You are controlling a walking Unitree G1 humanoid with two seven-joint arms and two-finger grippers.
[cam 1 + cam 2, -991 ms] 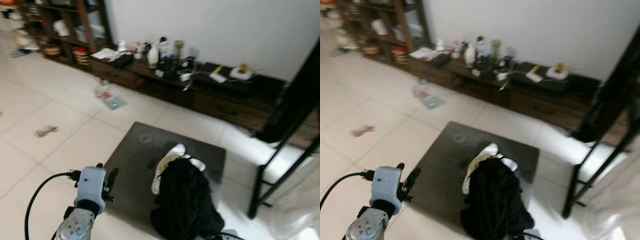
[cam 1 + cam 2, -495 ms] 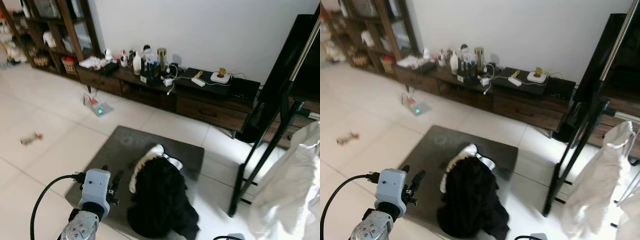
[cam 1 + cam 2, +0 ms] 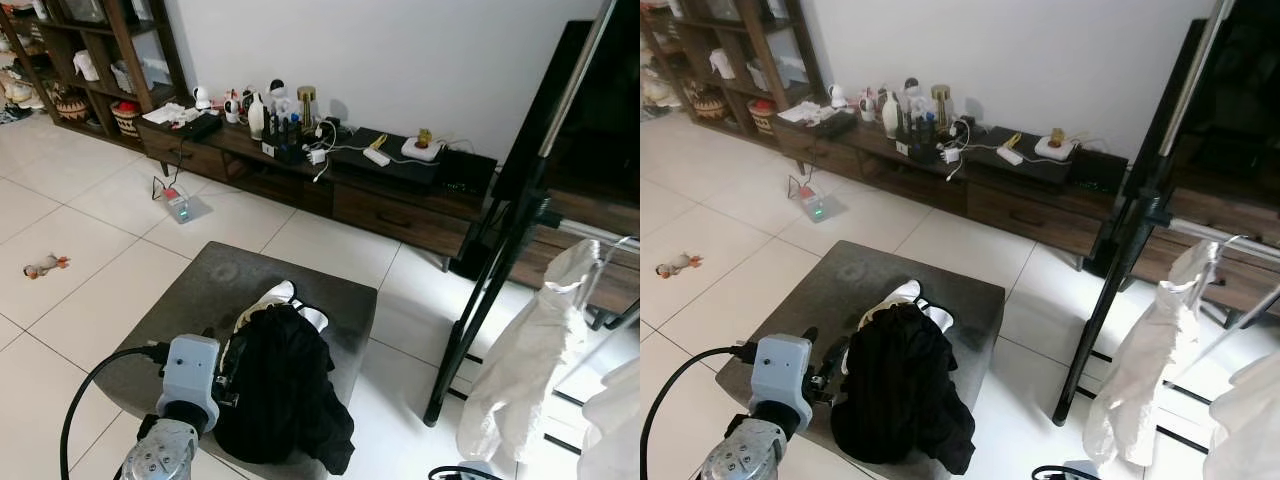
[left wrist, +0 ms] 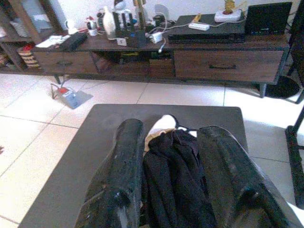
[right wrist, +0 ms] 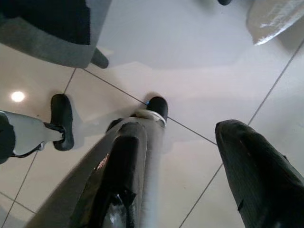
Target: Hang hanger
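Beside the grey ottoman [image 3: 330, 300] in the middle of the tiled floor, our view had swung over the last second: the ottoman slid toward the lower left, while the black clothes rack [image 3: 500, 250] and the white garment [image 3: 530, 350] hanging on it came into the right of the frame. We read that as our own turn toward the rack, not as anything moving. We judged this an approach stage, with the hanging itself not yet begun.

The black garment [image 3: 280, 390] lay heaped on the ottoman, a white and cream collar [image 3: 272, 298] showing at its far edge. We could not make out a hanger in the heap; it may be folded inside the cloth.

Our left hand [image 4: 171, 190] hovered at the near side of the ottoman, its 2 fingers [image 4: 118, 180] apart with the black garment seen between them, gripping nothing. Our right hand [image 5: 185, 180] hung low beside the ottoman, pointing at the floor tiles, fingers apart and empty.
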